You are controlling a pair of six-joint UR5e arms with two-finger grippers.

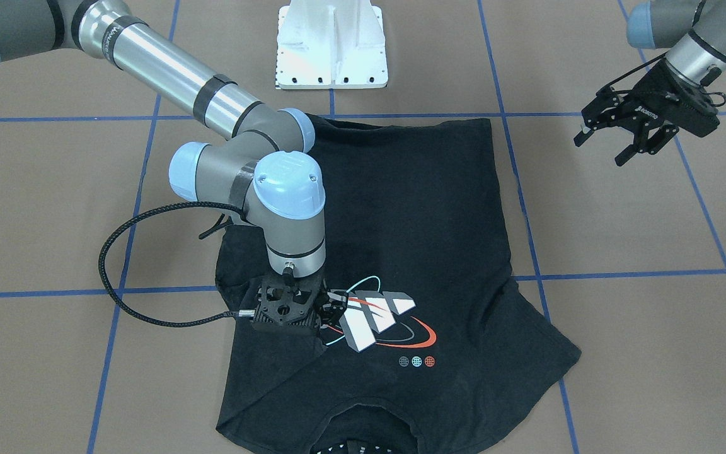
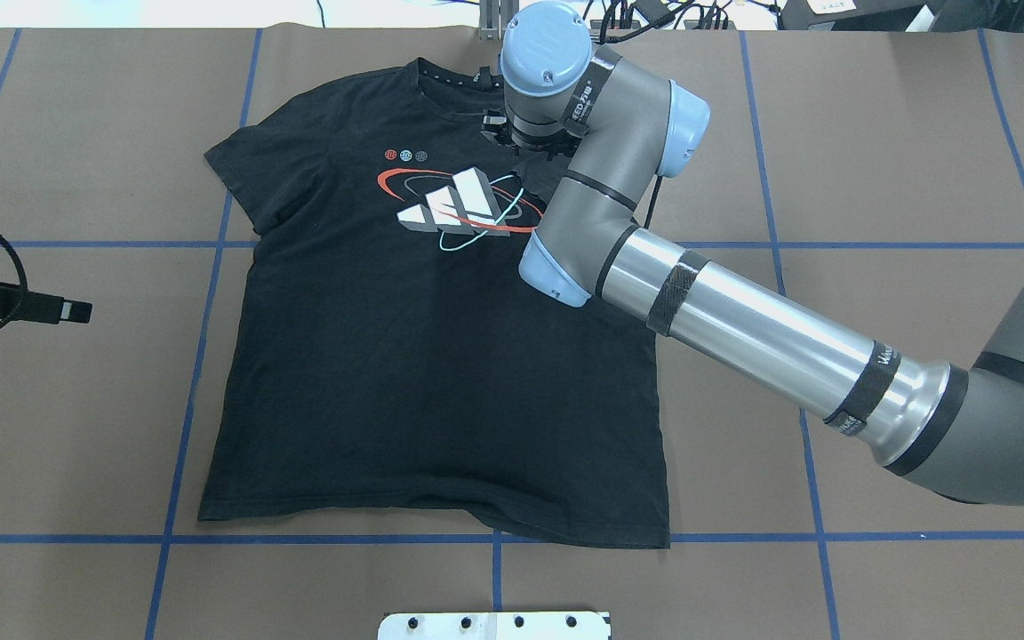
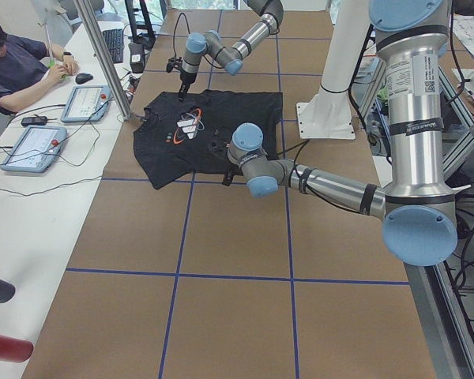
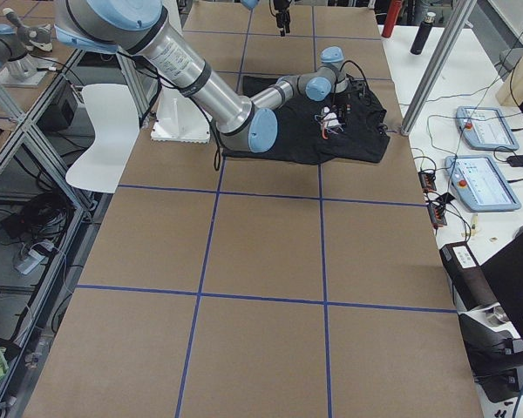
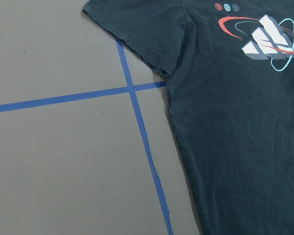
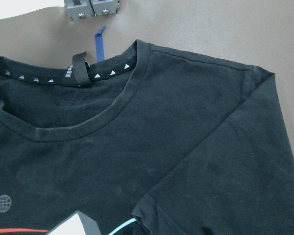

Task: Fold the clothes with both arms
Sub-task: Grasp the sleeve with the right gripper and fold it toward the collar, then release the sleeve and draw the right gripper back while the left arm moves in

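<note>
The black t-shirt (image 1: 413,208) lies face up on the brown table, collar away from the robot, and shows in the overhead view (image 2: 405,373). The sleeve on my right arm's side is folded in over the chest (image 6: 210,161), its hem beside the white, red and teal graphic (image 1: 375,318). My right gripper (image 1: 331,309) points down, low over that hem; its jaws look parted and the cloth lies flat. My left gripper (image 1: 601,148) hangs open and empty above bare table, well off the shirt's other side. The other, flat sleeve shows in the left wrist view (image 5: 137,34).
The white pedestal base (image 1: 331,44) stands behind the shirt's hem. Blue tape lines (image 2: 494,538) grid the table. A black cable (image 1: 117,277) loops off my right wrist. An operator (image 3: 16,63) and tablets (image 3: 31,146) are at the far table edge, by an aluminium post (image 3: 103,59).
</note>
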